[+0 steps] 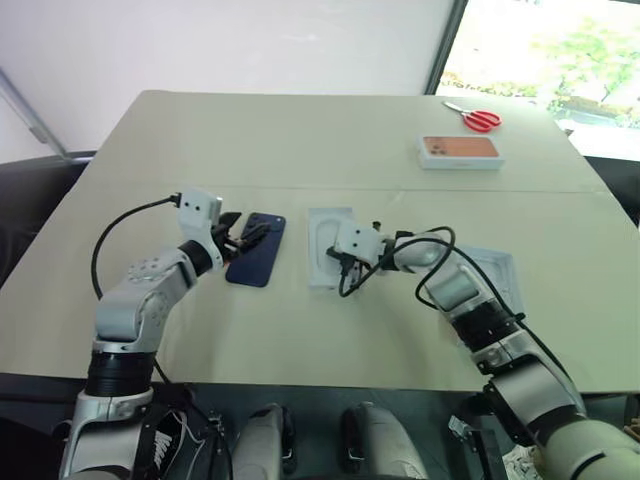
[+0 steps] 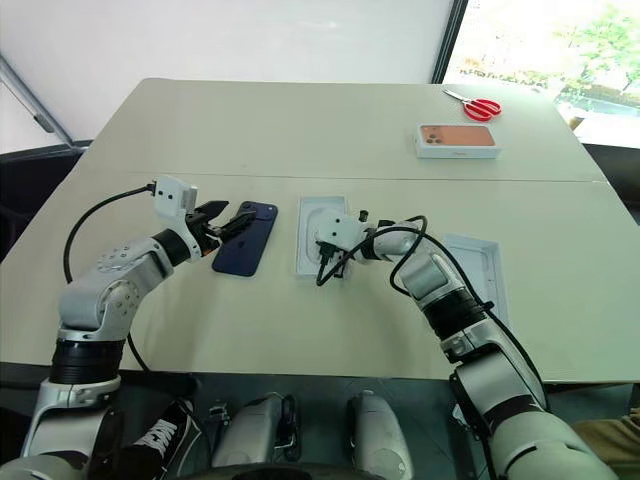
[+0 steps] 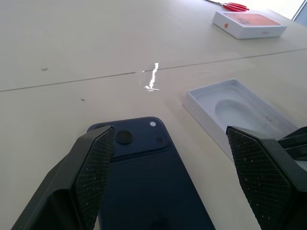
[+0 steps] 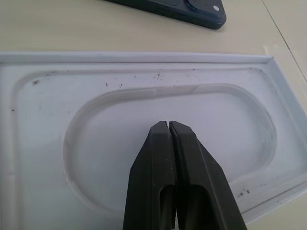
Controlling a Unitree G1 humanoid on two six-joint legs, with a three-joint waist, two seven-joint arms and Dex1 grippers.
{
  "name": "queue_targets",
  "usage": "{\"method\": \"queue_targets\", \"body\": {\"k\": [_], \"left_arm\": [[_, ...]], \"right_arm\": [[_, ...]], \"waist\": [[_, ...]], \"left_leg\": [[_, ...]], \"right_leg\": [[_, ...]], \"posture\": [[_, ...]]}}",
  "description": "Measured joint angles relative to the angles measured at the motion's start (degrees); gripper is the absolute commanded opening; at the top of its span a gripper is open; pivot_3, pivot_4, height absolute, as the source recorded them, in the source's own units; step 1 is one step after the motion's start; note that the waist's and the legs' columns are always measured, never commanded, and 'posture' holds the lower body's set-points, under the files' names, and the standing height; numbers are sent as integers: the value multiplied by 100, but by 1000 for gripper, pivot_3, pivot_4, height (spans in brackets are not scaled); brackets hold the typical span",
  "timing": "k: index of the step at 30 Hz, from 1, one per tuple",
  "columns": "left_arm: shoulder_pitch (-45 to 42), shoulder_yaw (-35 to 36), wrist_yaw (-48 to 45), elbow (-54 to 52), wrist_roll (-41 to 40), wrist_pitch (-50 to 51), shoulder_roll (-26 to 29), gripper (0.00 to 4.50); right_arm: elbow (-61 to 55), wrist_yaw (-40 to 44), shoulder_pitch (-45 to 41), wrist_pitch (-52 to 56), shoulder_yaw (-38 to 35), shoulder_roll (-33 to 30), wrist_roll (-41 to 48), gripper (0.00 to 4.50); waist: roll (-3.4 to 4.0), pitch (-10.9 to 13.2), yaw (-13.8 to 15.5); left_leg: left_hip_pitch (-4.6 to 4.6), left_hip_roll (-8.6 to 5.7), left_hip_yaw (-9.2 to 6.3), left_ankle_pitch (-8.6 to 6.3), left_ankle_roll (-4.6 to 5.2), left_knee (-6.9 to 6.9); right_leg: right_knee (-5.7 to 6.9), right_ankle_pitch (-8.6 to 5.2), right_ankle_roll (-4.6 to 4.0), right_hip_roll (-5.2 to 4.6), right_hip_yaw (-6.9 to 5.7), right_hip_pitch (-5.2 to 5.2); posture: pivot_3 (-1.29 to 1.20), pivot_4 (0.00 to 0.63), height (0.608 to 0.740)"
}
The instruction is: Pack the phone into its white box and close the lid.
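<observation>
Head view: my left arm bends in from the lower left, left gripper (image 1: pixel 243 236) spread wide over the far end of the phone (image 1: pixel 258 250), which lies flat at centre-left. My right arm reaches in from the lower right, right gripper (image 1: pixel 340 262) over the insert (image 1: pixel 322 232).

Left wrist: fingers (image 3: pixel 96 172) straddle the phone (image 3: pixel 148 182), not touching.

Right wrist: fingers (image 4: pixel 163 163) pressed together, empty, above the insert's (image 4: pixel 43 158) oval recess; phone (image 4: pixel 187 12) at the top edge.
</observation>
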Motion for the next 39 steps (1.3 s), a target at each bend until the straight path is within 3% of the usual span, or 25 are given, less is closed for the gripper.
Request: {"method": "queue_targets", "body": {"k": [10,20,27,32,39], "left_arm": [[-18,-51,-26,8,172,-84,-70,3950],[-127,-225,-129,155,382,-99,-169,3950],[-294,-516,7,407,559,-74,-560,3950],[-403,-681,25,485,632,-44,-795,3950],[-435,-485,-7,492,579,71,-673,3950]], "right_arm": [[-80,-78,32,354,-363,309,352,90],[-51,-4,-61,172,-618,-22,404,90],[520,-1,-262,0,-1084,-757,468,90],[495,-7,-163,-44,-1087,-680,482,90],[250,-51,-155,20,-1115,-476,576,90]], "waist": [[0,0,6],[0,0,18],[-1,1,19],[0,1,-3],[-1,1,24]], "left_leg": [[0,0,0,2,-1,1],[-1,1,1,3,1,2],[-2,3,2,-2,10,12],[0,24,3,6,-3,12],[0,23,2,6,-4,13]], "right_leg": [[1,1,3,4,-1,2],[0,1,4,11,-2,3],[-1,0,5,15,-2,9],[3,1,5,41,-1,8],[3,1,5,40,-1,8]], "posture": [[0,150,740],[0,150,740],[0,150,740],[0,150,740],[0,150,740]]}}
